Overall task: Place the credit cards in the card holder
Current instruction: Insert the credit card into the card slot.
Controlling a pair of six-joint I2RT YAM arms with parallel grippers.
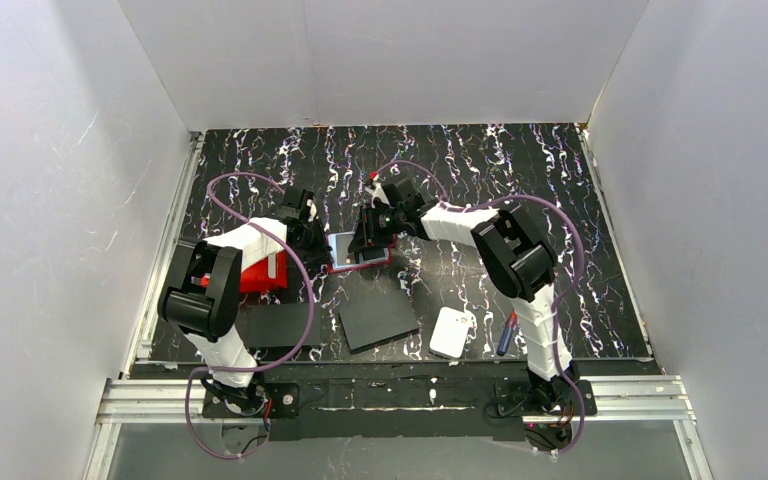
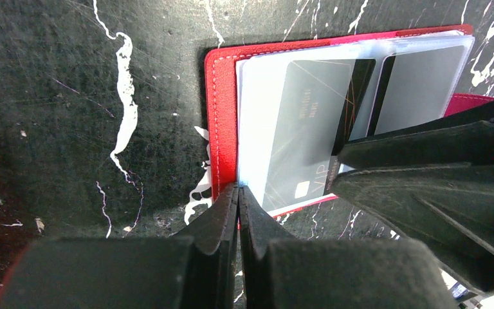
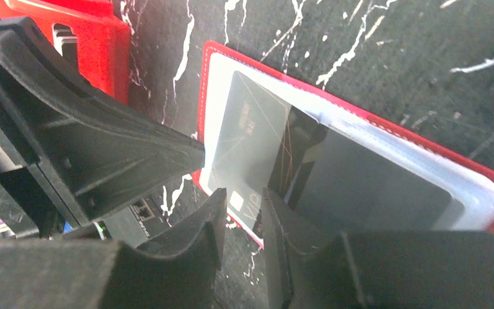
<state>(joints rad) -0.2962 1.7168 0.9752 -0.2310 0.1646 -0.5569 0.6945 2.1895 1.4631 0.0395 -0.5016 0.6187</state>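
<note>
Left wrist: red card holder open, grey card across it.

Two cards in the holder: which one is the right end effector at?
The VIP-marked card, nearest the card holder's stitched edge; its corner lies between the right end effector's fingers. The other card lies clear.

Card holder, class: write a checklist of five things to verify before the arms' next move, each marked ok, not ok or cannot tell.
1. Card holder lies open, sleeve up: ok.
2. Left gripper pinching the sleeve's corner: cannot tell; it is shut there.
3. VIP card fully inside the sleeve: not ok, askew, its end past the holder's edge.
4. Right gripper astride that end, jaws apart: ok.
5. Second card seated in the sleeve: cannot tell, partly hidden.
</note>
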